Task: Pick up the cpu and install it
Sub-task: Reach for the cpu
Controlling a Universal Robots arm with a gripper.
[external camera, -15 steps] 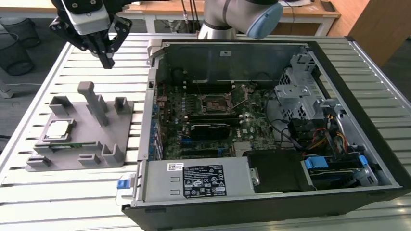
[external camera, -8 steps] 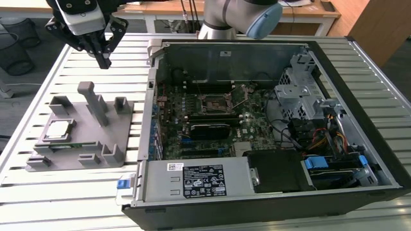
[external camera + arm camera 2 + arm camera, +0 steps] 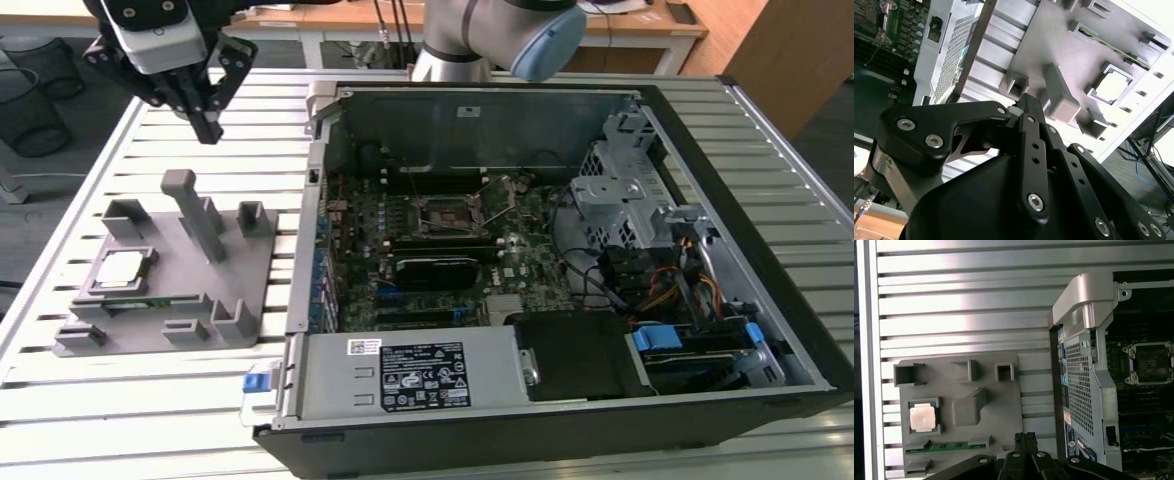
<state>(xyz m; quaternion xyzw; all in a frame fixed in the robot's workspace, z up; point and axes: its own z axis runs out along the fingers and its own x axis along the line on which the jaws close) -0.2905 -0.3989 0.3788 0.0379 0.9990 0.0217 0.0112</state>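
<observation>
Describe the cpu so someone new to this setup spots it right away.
To the exterior view's left of the open computer case sits a grey fixture tray. The cpu lies flat in a square pocket near the tray's edge away from the case. It is the only shiny silver square among the tray's dull grey posts.

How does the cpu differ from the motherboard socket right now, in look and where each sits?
The cpu has a shiny silver top; the socket is dark inside a metal frame. The cpu lies in the grey fixture tray on the slatted table; the socket sits within the open computer case. Both are square and lie flat.
</observation>
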